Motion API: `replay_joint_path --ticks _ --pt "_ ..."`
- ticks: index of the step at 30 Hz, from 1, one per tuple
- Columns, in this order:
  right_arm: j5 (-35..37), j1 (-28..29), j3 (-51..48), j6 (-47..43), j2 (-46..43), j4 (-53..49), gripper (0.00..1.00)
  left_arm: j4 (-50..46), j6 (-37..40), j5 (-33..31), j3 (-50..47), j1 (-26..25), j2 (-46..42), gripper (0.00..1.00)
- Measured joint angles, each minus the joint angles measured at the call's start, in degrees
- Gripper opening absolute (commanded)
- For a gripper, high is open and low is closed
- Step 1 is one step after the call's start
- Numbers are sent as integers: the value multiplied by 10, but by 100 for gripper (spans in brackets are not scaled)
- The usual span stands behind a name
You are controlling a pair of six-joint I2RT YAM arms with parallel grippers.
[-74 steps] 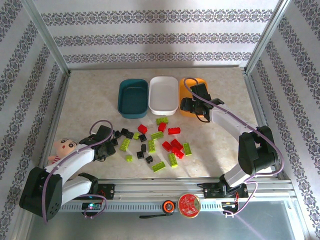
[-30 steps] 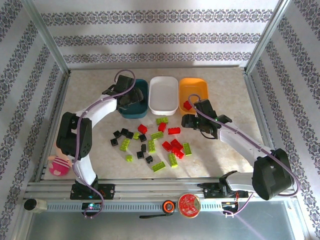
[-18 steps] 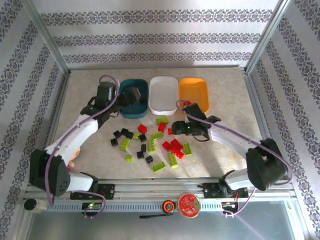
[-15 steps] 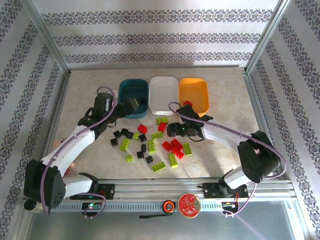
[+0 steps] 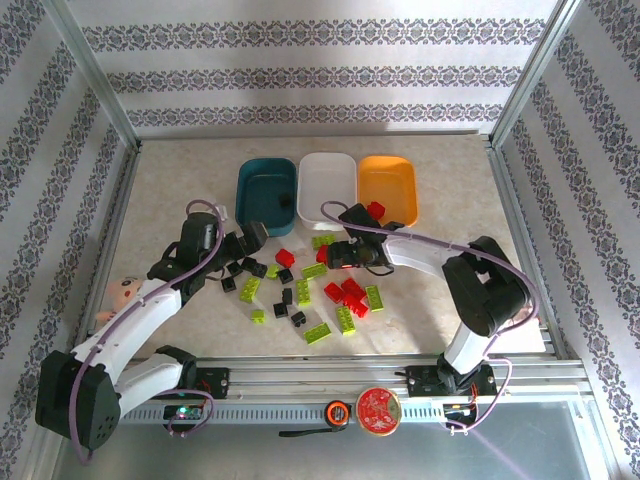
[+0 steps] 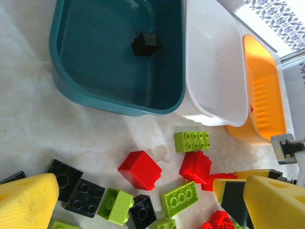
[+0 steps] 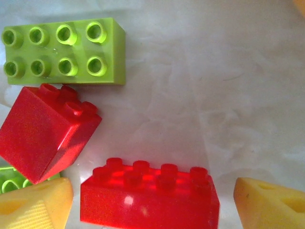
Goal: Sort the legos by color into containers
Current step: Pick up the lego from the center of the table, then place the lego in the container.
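Note:
Three containers stand in a row at the back: a teal tray (image 5: pixel 252 200) with one black lego (image 6: pixel 145 44) inside, a white tray (image 5: pixel 327 188), and an orange tray (image 5: pixel 395 180) holding a red lego (image 5: pixel 376 209). Red, lime and black legos (image 5: pixel 310 285) lie scattered in front of them. My left gripper (image 5: pixel 245 240) hovers open over the pile's left part, its fingers (image 6: pixel 26 200) wide apart with nothing between. My right gripper (image 5: pixel 338 254) is open and low over a red two-by-four lego (image 7: pixel 147 198), one finger (image 7: pixel 33 205) on each side of it.
A lime two-by-four brick (image 7: pixel 64 51) and a tilted red two-by-two (image 7: pixel 45 138) lie just beyond the right gripper. A pink doll (image 5: pixel 125 295) lies at the left by my left arm. Metal frame posts and a rail border the table.
My left gripper drew back from the teal tray to the pile, leaving a black lego inside. My right gripper came from the orange tray down to the red brick. Both opened wider.

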Motion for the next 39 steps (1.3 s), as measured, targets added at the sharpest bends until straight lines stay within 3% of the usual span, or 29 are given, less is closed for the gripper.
replay_joint_path --ticks 11,16,26,32,39 --pt "-6 3 17 -16 26 1 73 0 0 -4 0 0 0 99" --pt "-10 2 16 -22 24 3 61 0 0 -13 0 0 0 99" --pt "-35 -29 -16 -22 -59 2 54 0 0 -19 -1 0 0 99" --pt "-35 -76 6 -23 -134 -15 53 0 0 -21 -4 0 0 99" --pt "11 -169 119 -25 -84 -16 53 -1 0 -30 -8 0 -1 99"
